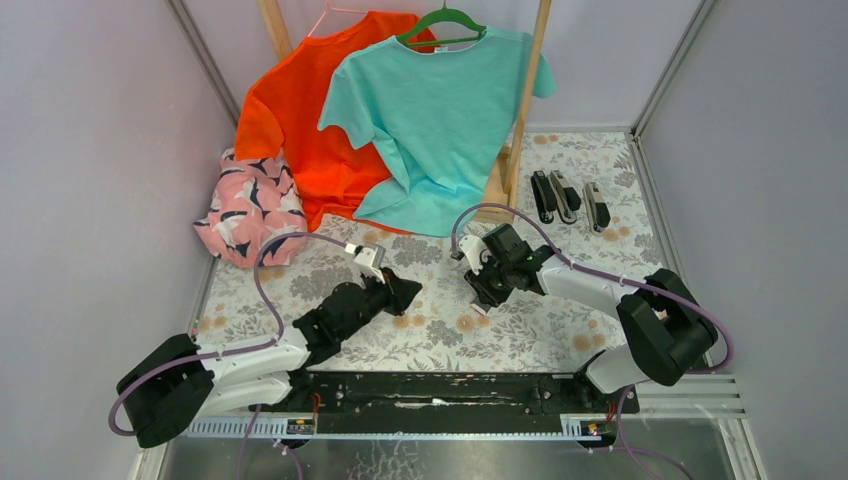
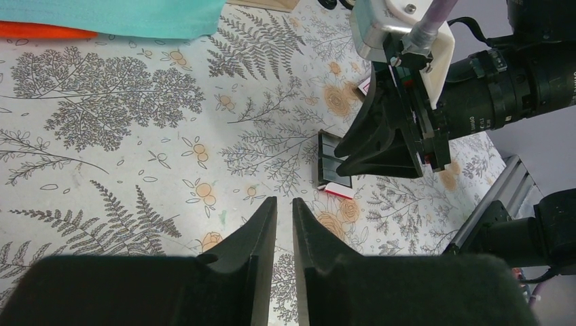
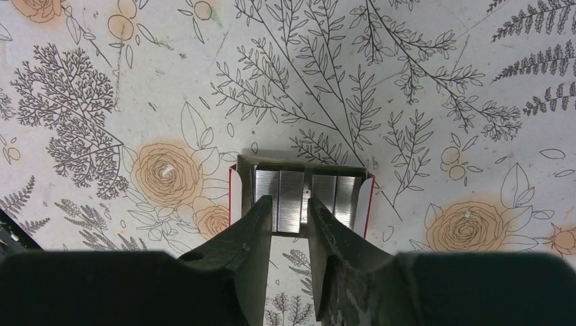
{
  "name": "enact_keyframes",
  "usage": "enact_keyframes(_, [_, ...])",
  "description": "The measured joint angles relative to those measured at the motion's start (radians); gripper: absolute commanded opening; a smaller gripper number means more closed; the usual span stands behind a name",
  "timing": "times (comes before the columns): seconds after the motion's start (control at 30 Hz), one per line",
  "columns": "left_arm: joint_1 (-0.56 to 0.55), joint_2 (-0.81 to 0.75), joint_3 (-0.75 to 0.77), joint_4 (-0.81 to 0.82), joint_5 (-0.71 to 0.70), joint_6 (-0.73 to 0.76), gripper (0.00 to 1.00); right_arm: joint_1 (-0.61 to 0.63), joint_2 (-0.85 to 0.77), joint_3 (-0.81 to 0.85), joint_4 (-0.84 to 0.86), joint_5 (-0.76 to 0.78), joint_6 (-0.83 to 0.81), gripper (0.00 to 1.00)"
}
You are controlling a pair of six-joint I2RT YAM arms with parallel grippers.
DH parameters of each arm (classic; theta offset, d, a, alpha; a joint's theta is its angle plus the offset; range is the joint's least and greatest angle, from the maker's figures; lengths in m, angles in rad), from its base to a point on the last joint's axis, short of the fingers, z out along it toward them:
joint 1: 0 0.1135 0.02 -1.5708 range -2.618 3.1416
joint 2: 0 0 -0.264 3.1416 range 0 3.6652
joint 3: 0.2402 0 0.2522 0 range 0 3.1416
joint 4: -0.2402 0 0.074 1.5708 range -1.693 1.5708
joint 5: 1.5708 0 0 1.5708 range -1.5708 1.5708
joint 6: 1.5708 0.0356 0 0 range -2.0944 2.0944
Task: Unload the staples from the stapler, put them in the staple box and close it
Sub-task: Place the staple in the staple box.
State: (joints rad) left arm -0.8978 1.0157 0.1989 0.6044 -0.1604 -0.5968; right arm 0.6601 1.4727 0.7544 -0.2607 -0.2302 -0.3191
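Note:
Several silver-grey strips of staples (image 3: 343,200) lie side by side in a small open box (image 3: 364,197) with white, red-edged flaps. My right gripper (image 3: 291,200) hovers over the box's near edge, open by about one strip's width, with one strip showing between its tips. In the left wrist view the right gripper (image 2: 339,161) points down at the box (image 2: 337,189). My left gripper (image 2: 284,202) is almost shut and empty, just left of the box. From above, the left gripper (image 1: 408,290) and right gripper (image 1: 478,297) sit mid-table. Three black staplers (image 1: 563,196) lie at the back right.
A wooden rack (image 1: 520,120) at the back holds an orange shirt (image 1: 300,130) and a teal shirt (image 1: 440,120). A pink patterned bundle (image 1: 250,205) lies at the back left. Grey walls close in both sides. A black rail (image 1: 440,392) runs along the near edge.

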Motion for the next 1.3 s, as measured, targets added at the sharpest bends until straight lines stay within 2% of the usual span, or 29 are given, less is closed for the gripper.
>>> enact_keyframes(0.23, [0.000,0.016,0.000,0.014,0.042,-0.008,0.29,-0.001,-0.026,0.006,-0.028,-0.043,-0.007,0.32])
enact_keyframes(0.4, [0.000,0.078,-0.002,0.094,0.118,-0.034,0.37,-0.047,-0.136,0.043,-0.101,-0.185,-0.070,0.31])
enact_keyframes(0.47, [0.000,0.099,-0.007,0.134,0.146,-0.043,0.47,-0.083,-0.171,0.069,-0.138,-0.259,-0.113,0.31])
enact_keyframes(0.53, [0.000,0.111,-0.018,0.179,0.167,-0.053,0.62,-0.113,-0.197,0.092,-0.173,-0.323,-0.154,0.31])
enact_keyframes(0.57, [0.000,0.113,-0.023,0.196,0.176,-0.056,0.73,-0.122,-0.211,0.097,-0.184,-0.349,-0.173,0.31])
enact_keyframes(0.6, [0.000,0.113,-0.029,0.217,0.182,-0.062,0.90,-0.130,-0.229,0.100,-0.197,-0.374,-0.191,0.31])
enact_keyframes(0.63, [0.000,0.113,-0.033,0.237,0.186,-0.065,0.99,-0.132,-0.242,0.100,-0.206,-0.391,-0.203,0.31])
enact_keyframes(0.93, [0.010,0.148,-0.036,0.342,0.233,-0.080,1.00,-0.182,-0.356,0.131,-0.278,-0.487,-0.241,0.34])
enact_keyframes(1.07, [0.015,0.165,-0.036,0.354,0.253,-0.101,0.97,-0.221,-0.387,0.148,-0.318,-0.536,-0.270,0.35])
enact_keyframes(1.2, [0.017,0.162,-0.035,0.348,0.258,-0.112,0.93,-0.238,-0.399,0.176,-0.384,-0.601,-0.334,0.34])
enact_keyframes(1.3, [0.017,0.143,-0.016,0.281,0.240,-0.106,0.93,-0.241,-0.398,0.201,-0.450,-0.649,-0.409,0.35])
